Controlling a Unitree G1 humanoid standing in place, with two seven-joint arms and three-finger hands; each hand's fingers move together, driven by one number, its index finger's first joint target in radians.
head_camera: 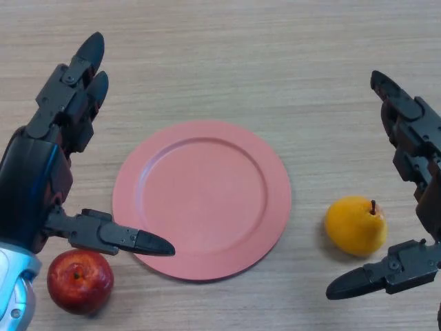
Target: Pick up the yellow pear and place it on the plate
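The yellow pear (356, 225) lies on the wooden table to the right of the pink plate (201, 198), its dark stem pointing up and right. My right hand (412, 165) hovers around it, fingers straight behind the pear and thumb stretched out in front of it, not touching. At the left edge my left hand (52, 152) stays open beside the plate, its thumb tip reaching over the plate's near-left rim. The plate holds nothing.
A red apple (80, 281) sits at the near left, just below my left thumb and close to the plate's rim. Bare wooden tabletop stretches beyond the plate.
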